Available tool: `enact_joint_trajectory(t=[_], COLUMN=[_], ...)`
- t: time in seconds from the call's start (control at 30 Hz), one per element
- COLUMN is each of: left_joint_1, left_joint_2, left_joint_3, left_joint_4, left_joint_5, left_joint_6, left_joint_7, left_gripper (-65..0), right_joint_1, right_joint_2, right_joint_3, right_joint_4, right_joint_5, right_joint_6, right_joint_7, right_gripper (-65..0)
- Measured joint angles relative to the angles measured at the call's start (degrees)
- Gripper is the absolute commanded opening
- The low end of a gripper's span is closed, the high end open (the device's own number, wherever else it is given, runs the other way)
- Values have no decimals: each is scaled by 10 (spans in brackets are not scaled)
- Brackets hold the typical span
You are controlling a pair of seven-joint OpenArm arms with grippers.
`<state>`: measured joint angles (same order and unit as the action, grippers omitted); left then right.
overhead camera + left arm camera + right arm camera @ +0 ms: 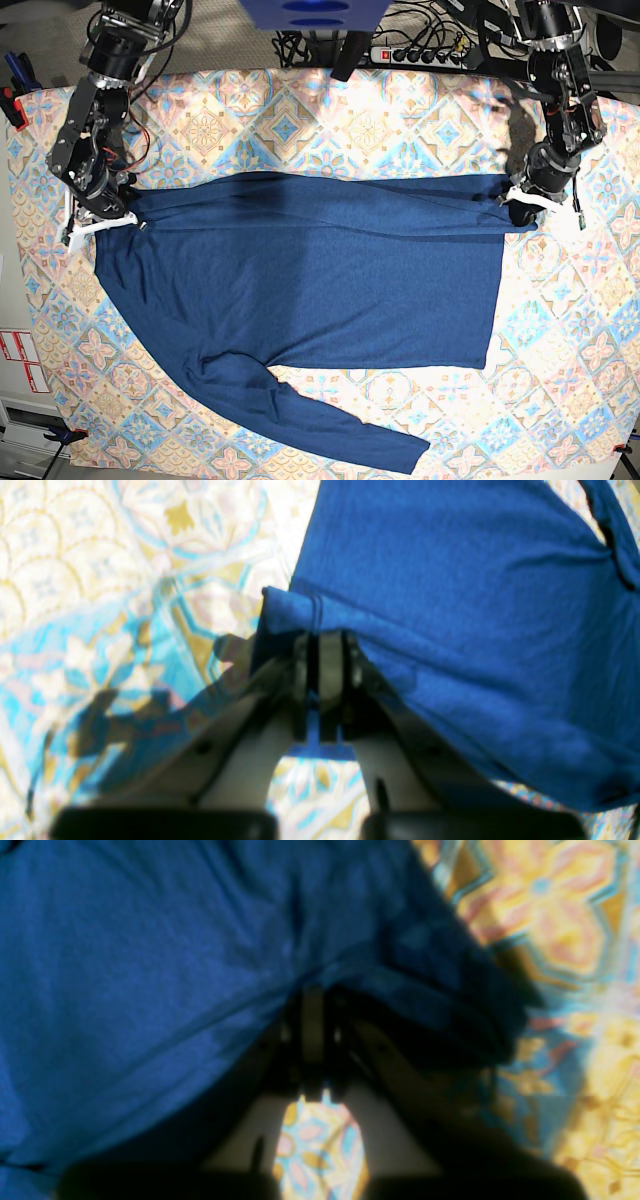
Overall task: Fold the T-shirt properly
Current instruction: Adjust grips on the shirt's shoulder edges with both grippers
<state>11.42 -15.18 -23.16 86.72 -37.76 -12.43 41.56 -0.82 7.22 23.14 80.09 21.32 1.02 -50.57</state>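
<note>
The T-shirt [300, 280] lies spread across the middle of the desk [590, 330], a wide dark blue body reaching from one arm to the other, its upper edge folded over into a long band along the far side. One long sleeve [320, 420] trails loose from the lower near corner toward the front edge of the desk. Under it all sits a pastel patterned tablecloth [300, 120], with a power strip [420, 50] and cables beyond its left edge. The left tool [325, 645] is clamped tight on a folded corner of the T-shirt [450, 605], the fabric bunched between its closed fingers, at the right end of the band in the base view. The right tool [312, 1010] is likewise pinched on the cloth [125, 965] at the opposite end, its jaws pressed together in shadow.
</note>
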Motion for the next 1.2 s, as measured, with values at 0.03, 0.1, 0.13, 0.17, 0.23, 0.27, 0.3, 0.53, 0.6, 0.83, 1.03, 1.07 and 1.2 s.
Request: enact_joint_trajectory(t=[0.03, 0.1, 0.13, 0.17, 0.23, 0.27, 0.3, 0.53, 0.6, 0.83, 1.03, 1.07, 1.2], left_joint_1=[-10, -25, -31, -35, -38, -38, -38, -39, -34, 53, 43, 37, 28], left_joint_2=[0, 0, 1, 1, 1, 1, 1, -1, -2, -17, -8, -4, 6], left_joint_3=[0, 0, 0, 0, 0, 0, 1, 5, 5, 2, 3, 3, 6], left_joint_4=[-13, -38, -48, -54, -60, -60, -60, -58, -56, 5, -5, -14, -46], left_joint_5=[-1, -1, -1, -1, 0, 0, 0, 0, -3, -38, -46, -41, -44], left_joint_6=[1, 0, 0, 1, 1, 1, 1, 2, 1, 2, 1, 2, 2], left_joint_7=[0, -1, -1, -2, -2, -2, -2, 51, 58, 67, 60, 60, 65], left_gripper=[-650, -650, -650, -650, -650, -650, -650, -451, -411, -220, -170, -170, -170], right_joint_1=[6, 12, 16, 18, 19, 19, 17, 14, 10, -53, -65, -63, -63], right_joint_2=[0, 0, 0, 1, 1, 1, 0, 1, 1, 2, 5, 3, 3], right_joint_3=[0, 1, 1, 1, 1, 1, 1, 1, 1, 6, 6, 6, 5], right_joint_4=[-9, -23, -29, -33, -47, -51, -54, -42, -20, 54, 71, 70, 70], right_joint_5=[0, -2, -1, 0, 0, -1, -1, -2, -2, -3, 0, 0, -1], right_joint_6=[0, 0, 0, 0, 2, 2, 2, 0, -1, -2, -2, -2, -2], right_joint_7=[1, 6, 15, 23, 35, 35, 33, 31, 29, 27, 34, 34, 32], right_gripper=[-650, -650, -650, -650, -650, -650, -643, -463, -411, -375, -375, -375, -375])
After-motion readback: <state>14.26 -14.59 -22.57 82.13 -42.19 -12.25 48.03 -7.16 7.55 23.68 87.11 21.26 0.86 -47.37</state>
